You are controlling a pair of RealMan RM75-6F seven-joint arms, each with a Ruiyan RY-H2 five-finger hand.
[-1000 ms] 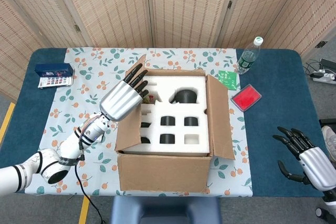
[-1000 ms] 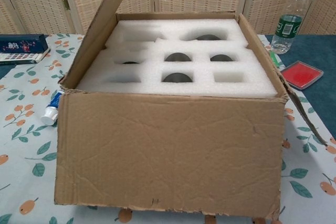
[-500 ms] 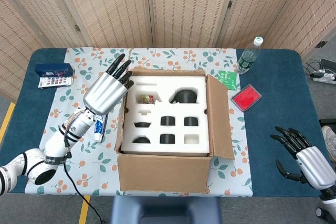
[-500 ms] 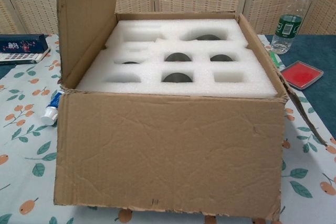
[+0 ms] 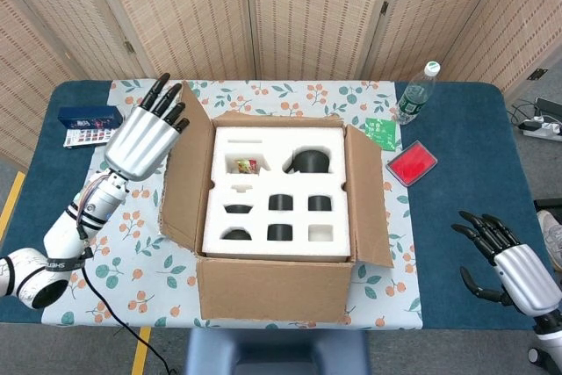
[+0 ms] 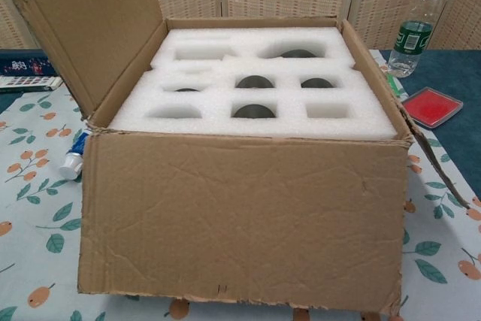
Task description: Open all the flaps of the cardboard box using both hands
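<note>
Since half a second ago the left flap (image 5: 186, 169) has swung further outward, and the left robot hand (image 5: 143, 136) has moved left with it. The cardboard box (image 5: 279, 283) sits mid-desk (image 5: 457, 208) on the flowered cloth (image 5: 123, 226), white foam (image 5: 281, 195) exposed. The left robot hand, fingers spread and holding nothing, lies just beside the flap's outer edge. The right robot hand (image 5: 509, 261) hovers open, well apart, near the desk's right corner.
</note>
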